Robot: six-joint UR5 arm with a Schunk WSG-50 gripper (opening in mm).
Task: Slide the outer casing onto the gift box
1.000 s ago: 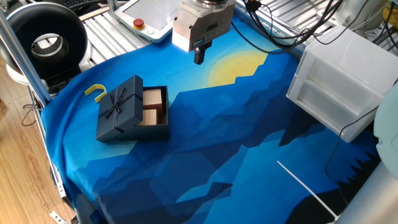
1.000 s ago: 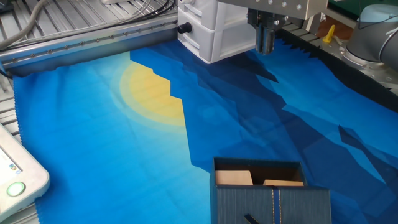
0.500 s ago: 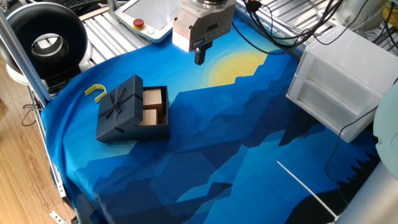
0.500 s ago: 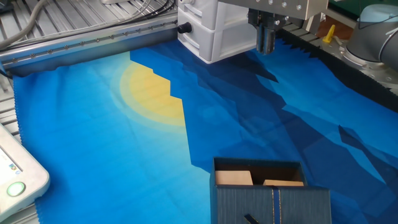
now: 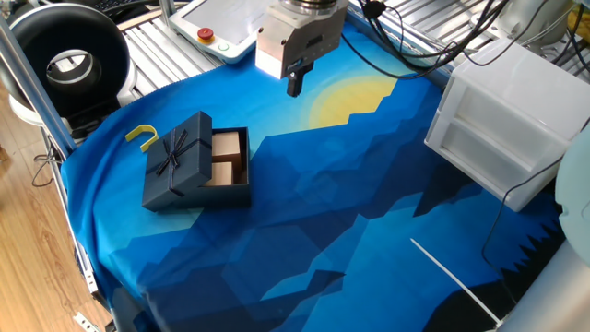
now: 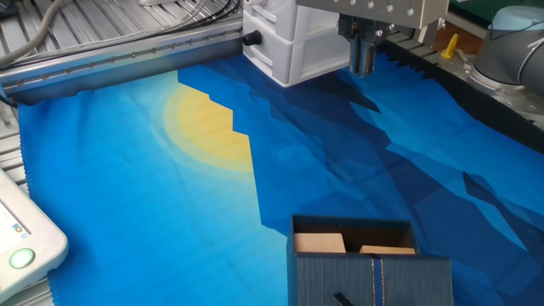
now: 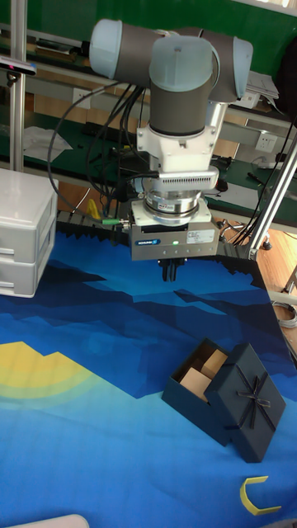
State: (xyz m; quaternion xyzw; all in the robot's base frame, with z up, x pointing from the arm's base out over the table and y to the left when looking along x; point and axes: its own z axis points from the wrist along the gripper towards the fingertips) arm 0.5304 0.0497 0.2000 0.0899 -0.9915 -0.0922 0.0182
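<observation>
- Blue cloth [image 5: 369, 231] with a yellow sun print, spread over the whole table; probably there as a plain, non-slip ground for the sliding.
- White plastic drawer unit [image 5: 512, 120] at right of one fixed view, well apart from the work and no part of it.
- Hanging above the cloth near the sun print, upper middle of one fixed view: gripper [image 5: 295, 85], fingers together and pointing straight down, holding nothing, well apart from the box. Closed tips suggest a pushing tool rather than a grasp, fitting for a sliding job.
- Dark navy outer casing [image 5: 175, 159] with ribbon cross and bow, left of centre in one fixed view, lower right in the tall fixed view [image 7: 256, 400]. Sitting partly over the tray and skewed, one end seemingly raised on the tray's edge, so only half on.
- Gift box [image 5: 230, 161] poking out from under the casing on its right side, tan compartments uncovered; same open end at the bottom edge of the other fixed view [image 6: 353, 242]. Judged unfinished: a push on the casing's far side toward the exposed end needed.
- Small yellow hook [image 5: 141, 136] just beside the casing's upper left corner, lying on the cloth; risk of snagging if the casing shifts that way.
</observation>
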